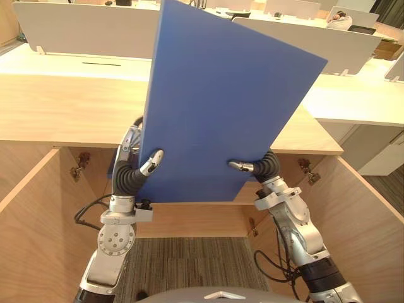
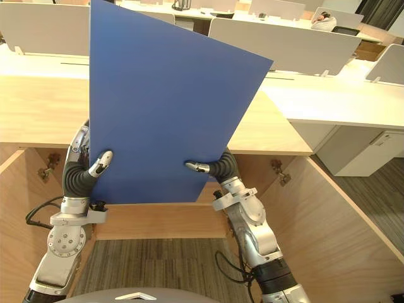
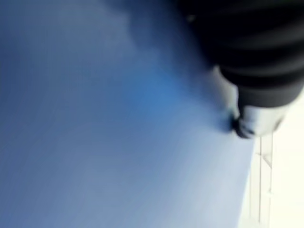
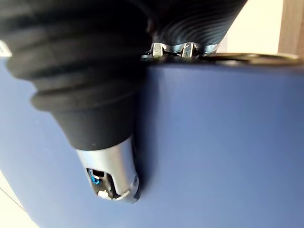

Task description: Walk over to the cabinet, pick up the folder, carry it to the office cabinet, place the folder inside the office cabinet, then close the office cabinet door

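Observation:
I hold a large blue folder point(image 1: 214, 101) upright and slightly tilted in front of me, above the wooden office cabinet point(image 1: 63, 107). My left hand point(image 1: 150, 163) pinches its lower left part, thumb on the near face and fingers behind. At the lower right edge my right hand point(image 1: 243, 166) grips it the same way. The left wrist view has the folder point(image 3: 118, 118) beside the left thumb point(image 3: 256, 118). In the right wrist view the right thumb point(image 4: 111, 171) presses flat on the folder point(image 4: 218, 142). The folder's bottom edge hangs level with the cabinet's opening.
The cabinet's two doors stand open toward me, the left door point(image 1: 25, 240) and the right door point(image 1: 360, 221) flanking my arms. Grey carpet point(image 1: 183, 265) lies between them. Behind the cabinet are pale desks with white partitions point(image 1: 88, 28), and a white drawer unit point(image 1: 385, 158) stands far right.

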You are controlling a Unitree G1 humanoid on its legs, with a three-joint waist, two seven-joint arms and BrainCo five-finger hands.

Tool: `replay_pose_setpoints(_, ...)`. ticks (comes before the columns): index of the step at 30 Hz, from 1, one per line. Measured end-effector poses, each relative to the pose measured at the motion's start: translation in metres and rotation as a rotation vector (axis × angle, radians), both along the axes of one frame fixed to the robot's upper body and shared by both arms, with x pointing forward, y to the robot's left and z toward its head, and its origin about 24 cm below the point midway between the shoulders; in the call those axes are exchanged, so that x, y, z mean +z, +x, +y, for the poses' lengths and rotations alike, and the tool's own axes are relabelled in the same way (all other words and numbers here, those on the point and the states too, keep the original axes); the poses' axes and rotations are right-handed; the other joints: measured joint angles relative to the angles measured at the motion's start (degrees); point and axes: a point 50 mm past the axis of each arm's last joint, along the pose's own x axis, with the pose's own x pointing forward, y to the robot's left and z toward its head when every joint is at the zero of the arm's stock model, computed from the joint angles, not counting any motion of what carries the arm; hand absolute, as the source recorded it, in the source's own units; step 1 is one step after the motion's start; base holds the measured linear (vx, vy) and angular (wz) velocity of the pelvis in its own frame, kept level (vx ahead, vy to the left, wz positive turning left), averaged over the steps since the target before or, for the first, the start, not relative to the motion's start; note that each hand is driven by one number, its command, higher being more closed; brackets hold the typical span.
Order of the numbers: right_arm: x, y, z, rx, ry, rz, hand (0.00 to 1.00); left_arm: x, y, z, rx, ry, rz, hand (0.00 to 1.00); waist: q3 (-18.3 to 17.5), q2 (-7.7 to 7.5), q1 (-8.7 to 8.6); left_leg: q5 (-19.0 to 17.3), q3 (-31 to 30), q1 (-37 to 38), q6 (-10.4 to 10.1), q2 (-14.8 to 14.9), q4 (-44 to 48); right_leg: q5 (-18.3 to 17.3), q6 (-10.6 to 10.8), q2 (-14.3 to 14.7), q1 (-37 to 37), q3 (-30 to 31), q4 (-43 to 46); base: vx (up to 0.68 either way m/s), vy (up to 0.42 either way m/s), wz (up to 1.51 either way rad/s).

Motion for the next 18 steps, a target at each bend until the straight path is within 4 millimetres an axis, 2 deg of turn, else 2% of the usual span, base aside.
replay_pose_setpoints(5,0.004,0.000,0.006,-0.040,0.055,-0.033,1.00,0.001,0.001,0.007,0.065,-0.046,-0.007,0.00,-0.04,0.07,0.01,0.00,-0.16,0.01,0.00,0.01,0.00,-0.01,0.01,0.00,0.08,-0.08,0.03,0.00,0.000,0.00)
replay_pose_setpoints(8,0.006,-0.001,0.006,-0.085,0.122,-0.037,1.00,-0.005,0.002,0.019,0.139,-0.099,0.016,0.00,-0.05,0.11,0.02,0.00,-0.35,0.05,-0.01,0.02,0.00,-0.03,0.05,0.00,0.30,-0.14,-0.05,0.00,0.001,0.03)
replay_pose_setpoints(13,0.017,-0.009,-0.004,-0.172,0.199,-0.093,1.00,-0.028,-0.005,0.047,0.297,-0.220,0.119,0.00,-0.03,0.14,0.07,-0.04,-0.62,0.20,-0.04,0.01,0.00,-0.13,0.14,-0.01,0.74,-0.39,-0.04,0.00,0.000,0.01)
replay_pose_setpoints(18,0.009,-0.014,-0.013,-0.241,0.239,-0.069,1.00,-0.052,-0.014,0.066,0.414,-0.283,0.235,0.00,-0.02,0.17,0.05,-0.03,-1.07,0.15,-0.04,0.01,0.00,-0.34,0.14,-0.02,0.83,-0.83,0.13,0.00,0.000,0.05)
